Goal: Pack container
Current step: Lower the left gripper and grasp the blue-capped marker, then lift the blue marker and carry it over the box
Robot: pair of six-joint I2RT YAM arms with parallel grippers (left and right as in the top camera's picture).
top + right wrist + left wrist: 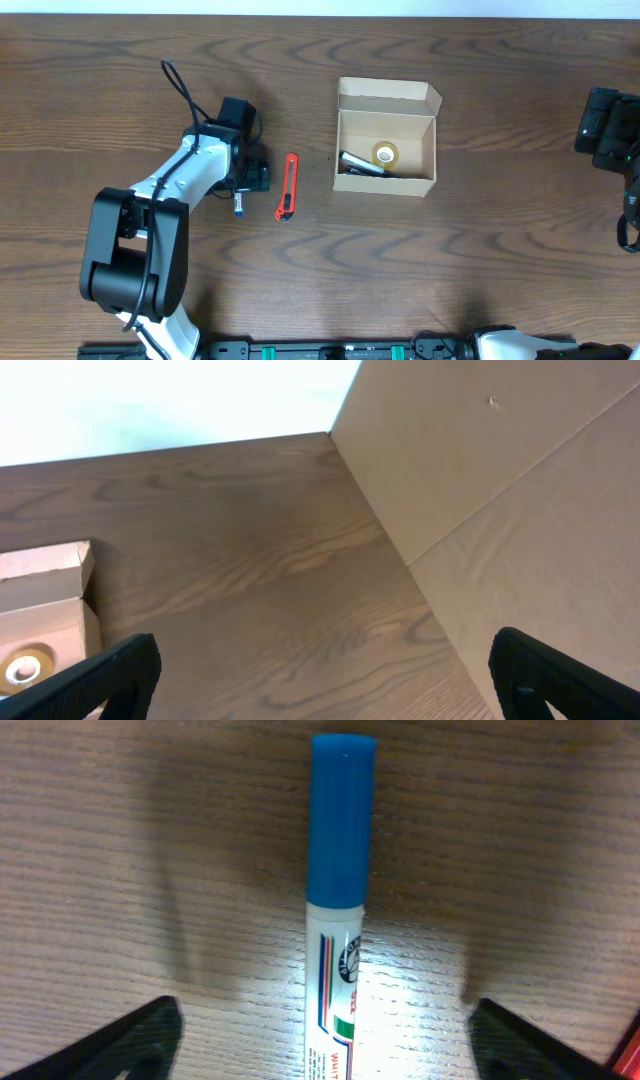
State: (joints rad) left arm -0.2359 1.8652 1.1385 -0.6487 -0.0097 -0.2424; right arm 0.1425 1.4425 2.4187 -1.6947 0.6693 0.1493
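In the cardboard box (385, 184) lie a tape roll (385, 154) and dark pen (362, 165); the utility knife (287, 187) and blue-capped marker (338, 900) are yet to go, the left gripper (325, 1035) wide open, empty, astride the marker

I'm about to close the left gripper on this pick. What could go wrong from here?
1. The left gripper straddles the marker with its jaws wide. The round marker may roll or skew on the table as they close.
2. The red box cutter lies close beside it, so a finger could nudge it.
3. The container holds a tape roll and a pen, so the marker may land on them.
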